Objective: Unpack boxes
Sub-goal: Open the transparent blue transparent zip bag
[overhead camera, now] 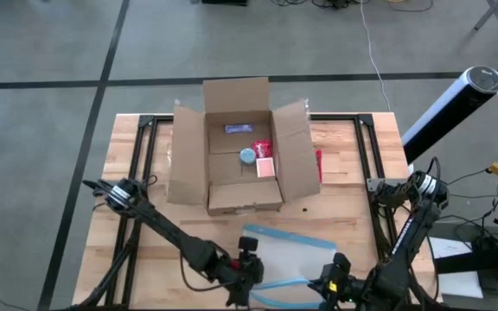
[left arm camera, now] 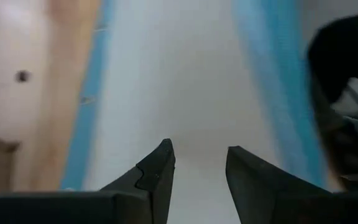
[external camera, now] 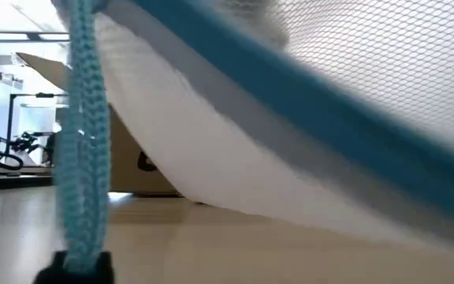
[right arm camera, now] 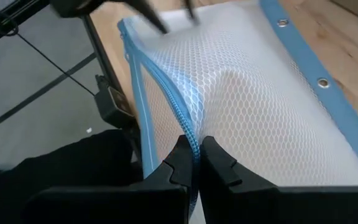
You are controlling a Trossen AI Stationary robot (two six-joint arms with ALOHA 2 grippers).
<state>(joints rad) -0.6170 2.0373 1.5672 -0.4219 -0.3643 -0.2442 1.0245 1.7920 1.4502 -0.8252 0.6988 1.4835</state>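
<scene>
box (overhead camera: 236,147) open, contents inside. right gripper (right arm camera: 194,163) fingers clenched on mesh pouch (right arm camera: 247,106) zipper; left gripper (left arm camera: 197,168) fingers released above pouch. next: likely open pouch.

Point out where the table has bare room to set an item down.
Bare wood lies left of the open box and at the table's right edge past its flap. The near edge is crowded: the mesh pouch, left claw and right claw.

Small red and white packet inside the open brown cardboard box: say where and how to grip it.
Grip the small red and white packet by its side edges, coming straight down from above. It lies flat on the floor of the open brown cardboard box, whose walls and flaps block any sideways approach; a round teal item sits close beside it.
</scene>
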